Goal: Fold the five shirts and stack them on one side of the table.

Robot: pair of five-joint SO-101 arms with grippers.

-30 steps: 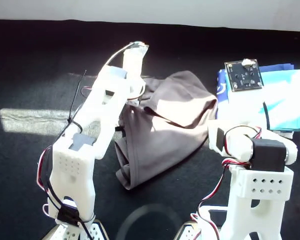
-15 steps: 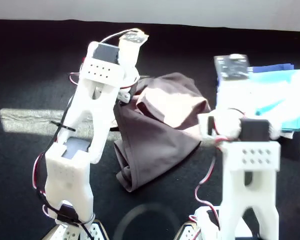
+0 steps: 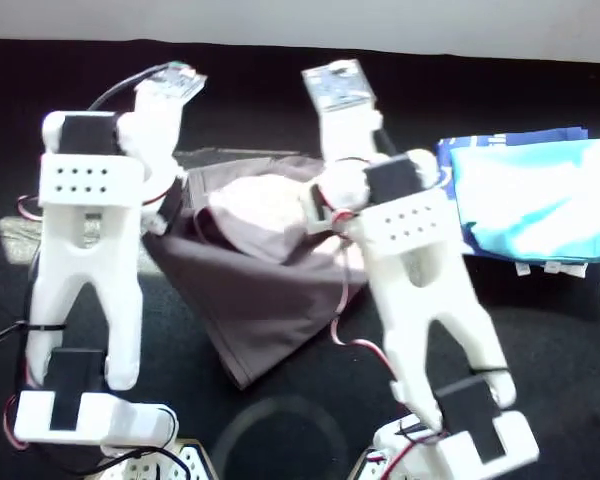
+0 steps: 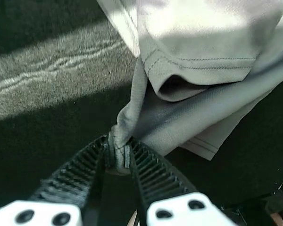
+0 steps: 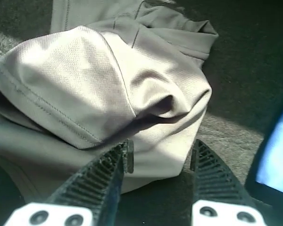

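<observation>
A grey shirt (image 3: 265, 275) lies crumpled in the middle of the black table, partly sunlit. My left gripper (image 4: 119, 157) is shut on a pinched fold at the edge of the grey shirt (image 4: 198, 61), lifting it a little off the cloth. My right gripper (image 5: 160, 157) hangs open just above the grey shirt (image 5: 99, 89), its toothed fingers (image 5: 106, 172) apart with a bunched sleeve below them. In the high view the left arm (image 3: 85, 250) stands at the shirt's left side and the right arm (image 3: 400, 230) leans over its right part.
A stack of folded shirts (image 3: 535, 200), light blue on top of dark blue, lies at the right side of the table. A sunlit strip (image 4: 52, 80) crosses the dark cloth to the left of the grey shirt.
Both arms swung left, the right one also forward. The left gripper dragged the grey shirt's edge leftward, and the right arm left the folded stack and came over the grey shirt.
</observation>
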